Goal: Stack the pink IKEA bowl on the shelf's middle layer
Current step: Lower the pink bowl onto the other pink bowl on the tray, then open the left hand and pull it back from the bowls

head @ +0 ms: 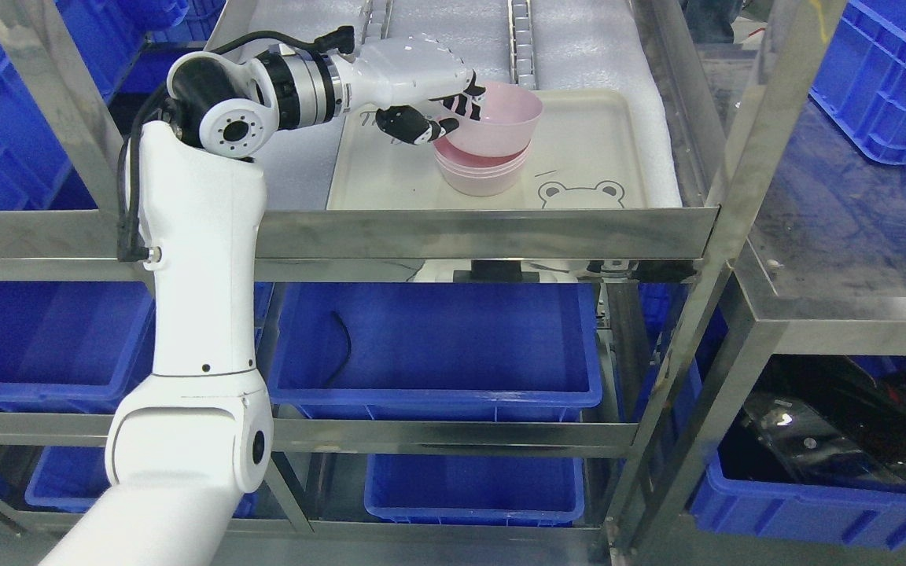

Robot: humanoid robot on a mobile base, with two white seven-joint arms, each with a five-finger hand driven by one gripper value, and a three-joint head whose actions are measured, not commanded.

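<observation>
A pink bowl (500,119) sits tilted in the top of a short stack of pink bowls (483,174) on a cream tray (587,149) with a frog drawing, on the steel shelf. My left hand (443,106) reaches in from the left and is shut on the top bowl's left rim, with dark fingertips (465,101) over the rim and the thumb below it outside. The bowl's left edge is hidden by the hand. My right arm is out of view.
Steel shelf posts (736,157) frame the tray on both sides, and a front rail (484,233) runs below it. Blue bins (437,346) fill the lower layers and the surroundings. A bin at lower right (838,440) holds dark wrapped items.
</observation>
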